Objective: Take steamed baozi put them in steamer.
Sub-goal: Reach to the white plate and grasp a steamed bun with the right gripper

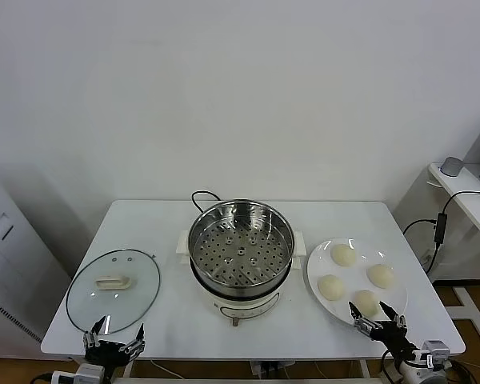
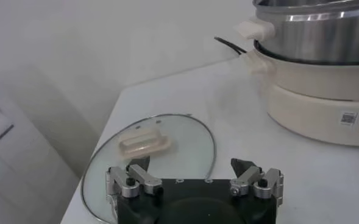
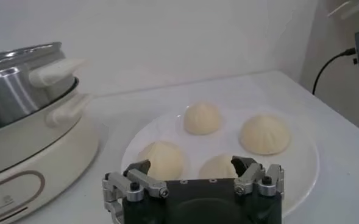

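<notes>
White plate [image 1: 316,268] at the steamer's [image 1: 240,244] three o'clock holds four steamed baozi [image 1: 344,255]; I'd drop my right gripper [image 1: 378,317], fingers spread, squarely over the nearest; left gripper [image 1: 113,336] idles open-fingered by the glass lid [image 1: 136,284].

White table [image 1: 160,232], glass lid [image 1: 114,290] at its left, white plate [image 1: 396,276] at right

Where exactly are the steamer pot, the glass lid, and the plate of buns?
steamer [image 1: 240,254], head view: on its perforated tray.
glass lid [image 1: 136,292], head view: on bare glass beside the handle.
plate [image 1: 396,298], head view: on its bare white rim, right of the buns.
</notes>
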`<state>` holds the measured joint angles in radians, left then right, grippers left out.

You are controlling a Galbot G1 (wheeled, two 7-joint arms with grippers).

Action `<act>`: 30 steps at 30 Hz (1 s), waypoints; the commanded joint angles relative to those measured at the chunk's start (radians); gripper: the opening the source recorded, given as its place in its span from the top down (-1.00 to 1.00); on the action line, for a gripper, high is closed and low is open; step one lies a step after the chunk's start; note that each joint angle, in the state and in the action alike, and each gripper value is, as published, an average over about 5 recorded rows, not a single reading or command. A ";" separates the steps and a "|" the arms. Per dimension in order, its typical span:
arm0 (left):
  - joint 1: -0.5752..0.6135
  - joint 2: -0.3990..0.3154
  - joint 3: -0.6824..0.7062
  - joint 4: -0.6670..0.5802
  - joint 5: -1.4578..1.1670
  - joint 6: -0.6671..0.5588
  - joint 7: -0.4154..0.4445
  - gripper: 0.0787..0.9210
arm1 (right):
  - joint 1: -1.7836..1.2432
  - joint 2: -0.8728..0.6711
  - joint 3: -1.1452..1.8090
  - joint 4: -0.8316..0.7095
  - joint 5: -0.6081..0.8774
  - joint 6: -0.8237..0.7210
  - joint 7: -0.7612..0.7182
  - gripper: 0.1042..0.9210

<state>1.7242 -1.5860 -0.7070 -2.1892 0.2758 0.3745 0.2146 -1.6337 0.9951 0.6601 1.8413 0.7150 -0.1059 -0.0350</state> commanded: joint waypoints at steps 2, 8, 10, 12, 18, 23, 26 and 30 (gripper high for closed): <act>0.001 -0.002 0.000 -0.001 0.003 0.000 0.000 -0.77 | 0.002 -0.003 0.003 -0.001 0.002 -0.005 0.000 -0.76; -0.001 -0.005 0.006 -0.007 -0.002 0.008 0.001 -0.77 | 0.003 -0.007 0.003 -0.002 -0.003 -0.007 -0.008 -0.76; -0.001 -0.004 0.007 -0.011 -0.007 0.011 0.002 -0.77 | 0.002 -0.009 0.005 -0.001 -0.003 -0.007 -0.010 -0.76; -0.001 -0.003 0.006 -0.012 -0.010 0.013 0.002 -0.77 | 0.002 -0.009 0.007 -0.001 -0.008 -0.005 -0.009 -0.76; -0.001 -0.001 0.006 -0.013 -0.007 0.015 0.003 -0.77 | 0.035 -0.028 0.046 0.002 -0.055 -0.020 -0.019 -0.76; -0.005 0.005 0.012 -0.012 -0.002 0.020 0.001 -0.77 | 0.140 -0.124 0.149 -0.014 -0.183 -0.107 -0.132 -0.76; -0.007 0.004 0.013 -0.011 -0.001 0.020 -0.003 -0.77 | 0.265 -0.220 0.170 -0.086 -0.321 -0.138 -0.276 -0.76; -0.015 0.001 0.020 -0.013 0.003 0.019 -0.006 -0.77 | 0.490 -0.341 0.121 -0.219 -0.629 -0.065 -0.546 -0.76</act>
<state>1.7176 -1.5827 -0.6933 -2.2000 0.2745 0.3928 0.2113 -1.4254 0.8311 0.7558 1.7627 0.4514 -0.1711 -0.2524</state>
